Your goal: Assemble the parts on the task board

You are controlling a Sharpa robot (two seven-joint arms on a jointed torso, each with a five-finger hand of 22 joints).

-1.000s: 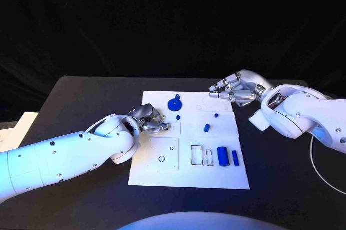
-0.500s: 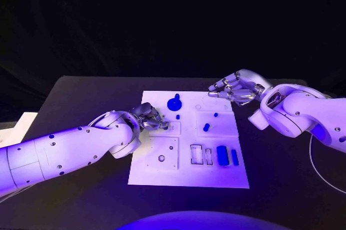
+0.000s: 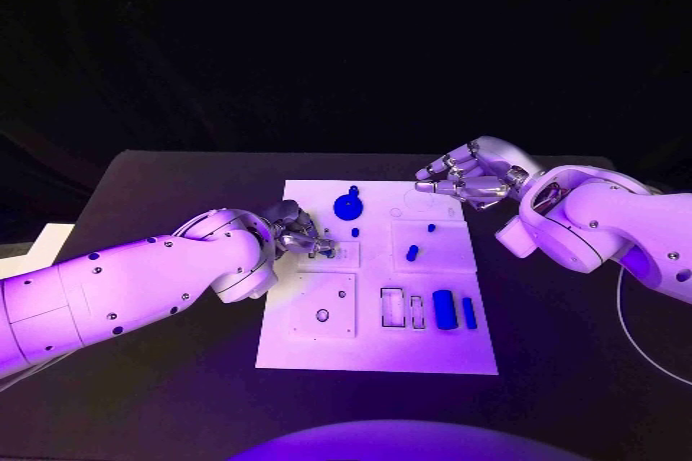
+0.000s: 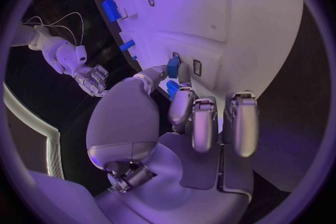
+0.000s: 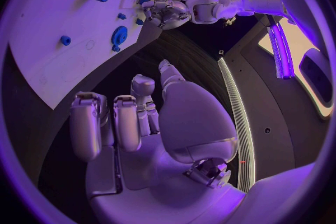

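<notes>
The white task board (image 3: 433, 356) lies in the middle of the table. My left hand (image 3: 296, 231) hovers over its left side and pinches a small blue part (image 4: 173, 65) between thumb and a finger. Just beyond the fingertips stands a small blue peg (image 3: 355, 232). A blue gear (image 3: 349, 206) sits near the board's far edge. A short blue piece (image 3: 413, 252) lies mid-board, with a blue cylinder (image 3: 444, 309) and a blue bar (image 3: 470, 313) at the near right. My right hand (image 3: 469, 181) hangs over the far right corner, fingers loosely bent, holding nothing.
Two empty rectangular slots (image 3: 392, 309) lie left of the cylinder, and a square plate with a round hole (image 3: 323, 315) fills the near left of the board. A pale object (image 3: 43, 246) sits at the table's left edge. A thin cable (image 3: 627, 311) runs along the right.
My left hand has crept slightly toward the board's far side while the arm swung in. The right hand has stayed nearly still.
</notes>
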